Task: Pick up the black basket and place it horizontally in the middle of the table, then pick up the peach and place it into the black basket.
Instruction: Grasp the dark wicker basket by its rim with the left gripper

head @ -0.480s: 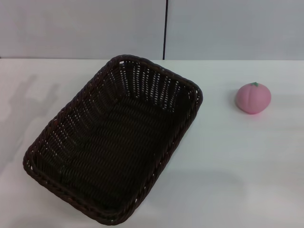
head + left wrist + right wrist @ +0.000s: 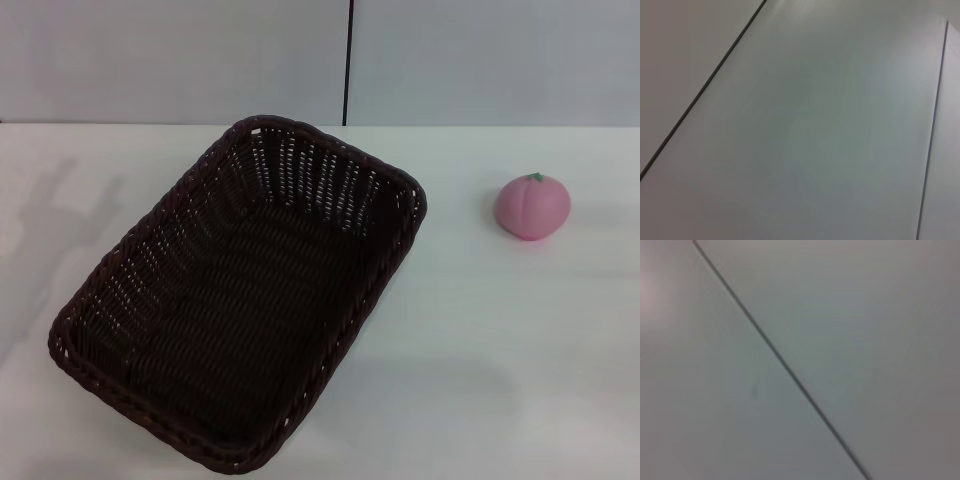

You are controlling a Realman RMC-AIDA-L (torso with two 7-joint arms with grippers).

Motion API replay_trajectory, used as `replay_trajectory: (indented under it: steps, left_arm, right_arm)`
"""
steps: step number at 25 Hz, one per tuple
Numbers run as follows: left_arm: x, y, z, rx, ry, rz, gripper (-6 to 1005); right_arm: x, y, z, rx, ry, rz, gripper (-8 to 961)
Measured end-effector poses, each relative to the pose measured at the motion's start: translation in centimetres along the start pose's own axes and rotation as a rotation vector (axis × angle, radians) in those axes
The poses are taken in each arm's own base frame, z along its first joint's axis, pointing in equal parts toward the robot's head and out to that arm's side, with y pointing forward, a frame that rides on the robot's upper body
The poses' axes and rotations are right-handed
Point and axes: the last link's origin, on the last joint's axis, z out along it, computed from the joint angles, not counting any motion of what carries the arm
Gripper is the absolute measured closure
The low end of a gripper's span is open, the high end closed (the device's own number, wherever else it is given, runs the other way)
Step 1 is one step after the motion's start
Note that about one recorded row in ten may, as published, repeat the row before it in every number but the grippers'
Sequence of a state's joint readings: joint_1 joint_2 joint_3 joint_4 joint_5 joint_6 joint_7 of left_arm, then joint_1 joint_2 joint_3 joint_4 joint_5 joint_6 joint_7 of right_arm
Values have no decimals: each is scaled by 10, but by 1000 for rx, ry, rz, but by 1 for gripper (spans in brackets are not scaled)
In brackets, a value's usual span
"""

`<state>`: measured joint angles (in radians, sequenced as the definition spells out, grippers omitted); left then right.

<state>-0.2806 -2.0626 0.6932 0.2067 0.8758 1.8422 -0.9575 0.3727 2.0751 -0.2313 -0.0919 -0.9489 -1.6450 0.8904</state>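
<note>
Right now neither of my grippers shows in the head view, and both wrist cams see only blank grey-white panels with a thin dark seam across them, so I can't tell if either hand is apart or together.

Basket [image 2: 240,300] sits on the table [image 2: 500,350], filling the left and centre of the head frame. It's skewed, not square to the table edge: long axis runs from lower left to upper centre. Near short end is at the bottom left, almost at the frame's lower edge; far short end is up near the top centre, close to the table's back edge. It's upright, open side up. Inside shows only dark weave. Light comes through the gaps in the slanted side walls.

Peach [image 2: 533,206] is in the upper right of the frame, on the table, well apart from the basket, bare white tabletop between them. It's upright, with the green leaf on top. It's out of the basket, nothing touching it.

Behind the table there's a grey wall [image 2: 150,60] with one dark vertical seam [image 2: 349,60] just right of centre, ending at the table's back edge just behind the basket's far end. Soft shadows lie on the tabletop at far left, and a wider faint one at lower right.
</note>
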Motion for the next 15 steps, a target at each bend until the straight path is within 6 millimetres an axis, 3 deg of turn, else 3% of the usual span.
replay_trajectory:
  steps: [4,9,15]
  left_arm:
    - [-1,0,0,5,2,-6,154]
    - [0,0,0,4,9,-10,155]
    - [1,-2,2,-6,-10,-28,156]
  right_arm:
    - [-5,6,17,-146,95,21,351]
    - [-26,20,57,-402,325,22,353]
    - [-32,31,72,-503,479,-1,355]
